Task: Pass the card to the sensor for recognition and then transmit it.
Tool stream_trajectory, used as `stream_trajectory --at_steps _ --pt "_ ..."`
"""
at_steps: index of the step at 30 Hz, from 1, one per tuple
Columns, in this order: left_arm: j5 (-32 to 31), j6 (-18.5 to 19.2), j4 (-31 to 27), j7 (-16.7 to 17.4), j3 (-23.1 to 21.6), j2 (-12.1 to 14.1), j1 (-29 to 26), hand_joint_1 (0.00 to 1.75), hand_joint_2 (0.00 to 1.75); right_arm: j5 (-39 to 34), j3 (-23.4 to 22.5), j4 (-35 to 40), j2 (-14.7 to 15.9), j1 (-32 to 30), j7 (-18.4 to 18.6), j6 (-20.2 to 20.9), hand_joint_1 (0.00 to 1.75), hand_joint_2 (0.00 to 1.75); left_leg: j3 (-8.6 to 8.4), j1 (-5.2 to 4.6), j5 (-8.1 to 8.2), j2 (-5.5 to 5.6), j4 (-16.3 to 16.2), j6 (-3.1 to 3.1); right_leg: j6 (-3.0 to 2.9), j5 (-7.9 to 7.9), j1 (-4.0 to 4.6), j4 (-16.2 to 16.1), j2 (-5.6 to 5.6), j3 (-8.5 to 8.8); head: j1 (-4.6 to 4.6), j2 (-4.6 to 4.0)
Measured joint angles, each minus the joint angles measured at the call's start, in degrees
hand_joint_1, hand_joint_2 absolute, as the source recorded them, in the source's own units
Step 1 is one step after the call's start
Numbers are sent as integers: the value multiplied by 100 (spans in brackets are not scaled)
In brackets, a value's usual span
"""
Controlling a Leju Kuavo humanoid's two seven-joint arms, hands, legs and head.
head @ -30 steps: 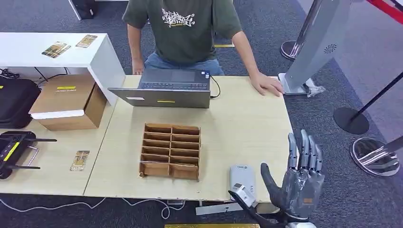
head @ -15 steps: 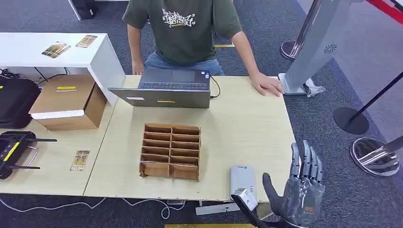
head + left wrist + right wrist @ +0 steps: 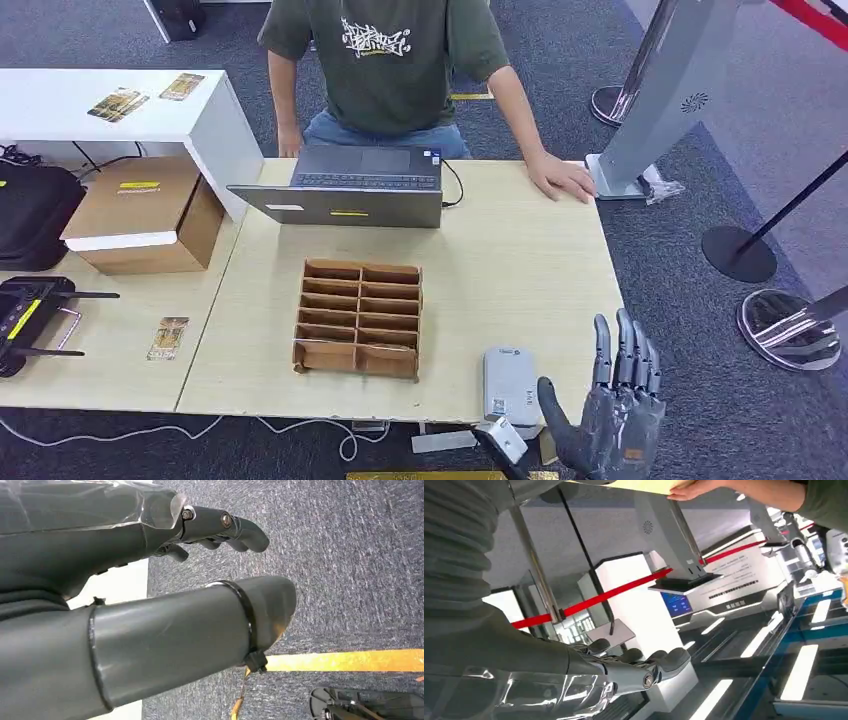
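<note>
Right robot hand (image 3: pixel 612 425): raised upright, empty, fingers straight and slightly apart, thumb out to the side.
Left robot hand (image 3: pixel 150 580): hanging down, fingers open and nearly straight, empty.

Just beside our dark grey right hand (image 3: pixel 618 425) we see a pale grey sensor (image 3: pixel 510 381) on the light wood-grain table (image 3: pixel 520 270). Beyond it sits a brown cardboard organizer (image 3: pixel 359 318), then a grey laptop (image 3: pixel 345 187) and a person's olive-green shirt (image 3: pixel 385 60) with white lettering.
</note>
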State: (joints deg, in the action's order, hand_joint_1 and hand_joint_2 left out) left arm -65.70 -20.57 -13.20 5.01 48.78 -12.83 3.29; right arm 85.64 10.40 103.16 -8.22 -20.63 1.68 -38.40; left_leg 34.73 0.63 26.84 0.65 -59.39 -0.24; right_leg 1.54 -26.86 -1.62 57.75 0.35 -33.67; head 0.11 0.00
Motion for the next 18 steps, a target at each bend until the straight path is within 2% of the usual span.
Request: stream_trajectory --at_steps 7,9,10,14,18 --pt "-9 2 0 0 0 0 0 0 0 0 -7 -7 -13 -11 -41 -2 0 175 0 0 0 0 0 0 0 0 0 0 0 0 -2 0" --pt "-50 17 0 7 0 0 1 0 0 0 -90 -13 -153 -100 -400 -9 0 175 0 0 0 0 0 0 0 -1 0 0 0 0 -2 0" --pt "-103 68 0 15 0 2 1 0 0 0 -260 -13 -389 -214 -740 -9 0 175 0 0 0 0 0 0 0 -1 0 0 0 0 -2 0" --pt "-146 90 0 15 0 7 2 0 0 0 -319 -24 -483 -269 -852 -9 0 175 0 0 0 0 0 0 0 -1 0 0 0 0 0 0" --pt "-162 105 0 15 0 9 6 0 0 0 -315 -72 -505 -310 -811 -9 0 175 0 0 0 0 0 0 0 -1 0 0 0 1 0 0"
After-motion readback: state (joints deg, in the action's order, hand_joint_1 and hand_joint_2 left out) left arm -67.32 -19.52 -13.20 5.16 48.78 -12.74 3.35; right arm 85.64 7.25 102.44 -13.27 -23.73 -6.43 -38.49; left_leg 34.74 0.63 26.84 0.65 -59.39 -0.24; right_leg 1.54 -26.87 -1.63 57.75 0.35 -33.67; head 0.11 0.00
